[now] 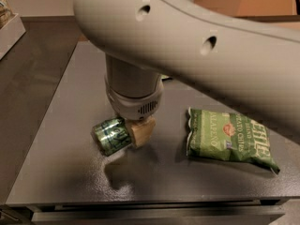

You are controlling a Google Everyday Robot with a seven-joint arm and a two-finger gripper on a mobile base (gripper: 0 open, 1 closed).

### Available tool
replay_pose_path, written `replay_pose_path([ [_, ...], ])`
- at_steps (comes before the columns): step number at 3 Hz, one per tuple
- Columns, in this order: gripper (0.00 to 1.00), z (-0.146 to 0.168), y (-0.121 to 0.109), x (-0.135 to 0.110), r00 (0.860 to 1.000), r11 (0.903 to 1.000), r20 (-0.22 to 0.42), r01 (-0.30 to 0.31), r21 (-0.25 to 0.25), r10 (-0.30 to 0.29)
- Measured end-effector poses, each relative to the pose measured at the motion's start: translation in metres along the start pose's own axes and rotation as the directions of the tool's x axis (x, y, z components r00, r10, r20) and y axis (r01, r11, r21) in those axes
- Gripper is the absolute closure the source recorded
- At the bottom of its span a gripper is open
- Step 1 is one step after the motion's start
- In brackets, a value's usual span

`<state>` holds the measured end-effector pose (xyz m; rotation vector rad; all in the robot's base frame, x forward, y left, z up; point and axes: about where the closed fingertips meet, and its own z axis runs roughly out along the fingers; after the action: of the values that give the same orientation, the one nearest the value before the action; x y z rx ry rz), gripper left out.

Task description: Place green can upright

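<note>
The green can (108,136) is a small shiny dark-green can lying on its side, tilted, near the front left of the dark grey table (65,107). It hangs a little above the surface, with its shadow below it. My gripper (126,134) points down from the big grey arm and is shut on the can. One tan finger (142,130) shows on the can's right side; the other is hidden behind the can.
A flat green chip bag (228,140) lies on the table to the right of the gripper. A pale box (8,29) stands at the far left edge. The table's front edge is some way below the can.
</note>
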<state>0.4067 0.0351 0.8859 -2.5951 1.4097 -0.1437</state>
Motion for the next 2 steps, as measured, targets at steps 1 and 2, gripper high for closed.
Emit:
replay_pose_path([
  [1, 1.00, -0.018, -0.028, -0.005, 0.995, 0.9869, -0.001, 0.103, 0.124, -0.104],
  [2, 1.00, -0.032, -0.049, -0.012, 0.975, 0.9456, -0.002, 0.215, 0.244, -0.222],
])
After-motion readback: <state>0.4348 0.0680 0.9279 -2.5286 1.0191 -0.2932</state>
